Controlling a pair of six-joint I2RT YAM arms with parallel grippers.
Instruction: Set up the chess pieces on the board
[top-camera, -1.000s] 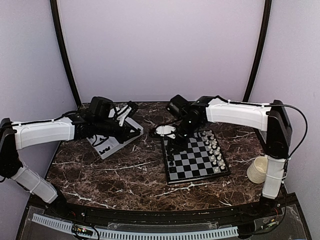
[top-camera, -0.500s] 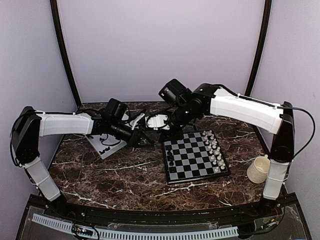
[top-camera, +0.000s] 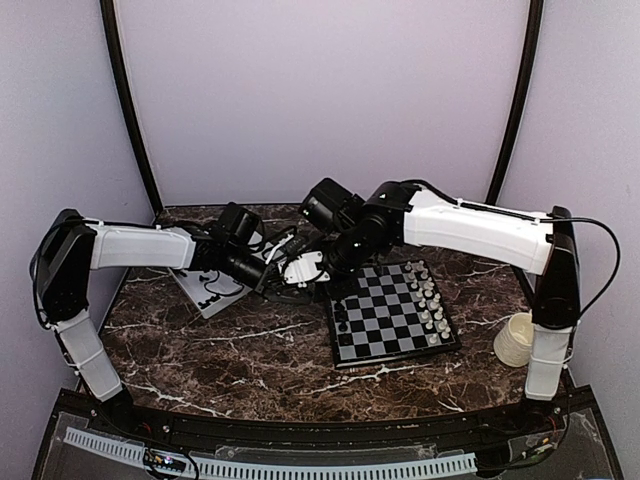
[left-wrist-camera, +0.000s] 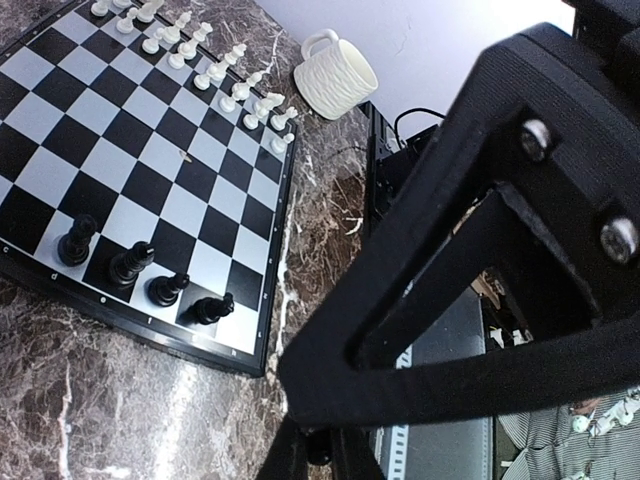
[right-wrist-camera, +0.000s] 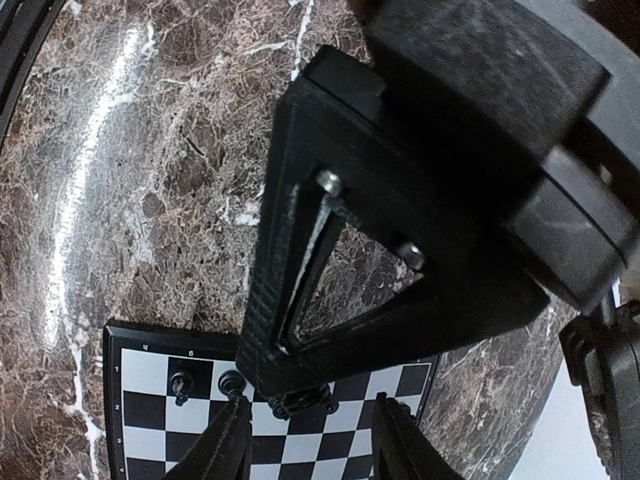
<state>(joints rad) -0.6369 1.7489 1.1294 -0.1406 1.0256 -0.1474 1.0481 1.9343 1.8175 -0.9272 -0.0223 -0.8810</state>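
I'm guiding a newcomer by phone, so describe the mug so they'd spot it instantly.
On the dark marble table, find the chessboard right of centre. Past its right edge, on the side lined with white chessmen, stands the mug. It is the only pale, round, ribbed thing with a handle, far bigger than the chessmen.

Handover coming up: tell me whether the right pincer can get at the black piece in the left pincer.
Probably yes: the right pincer stands open astride the left pincer's tip holding the black piece.
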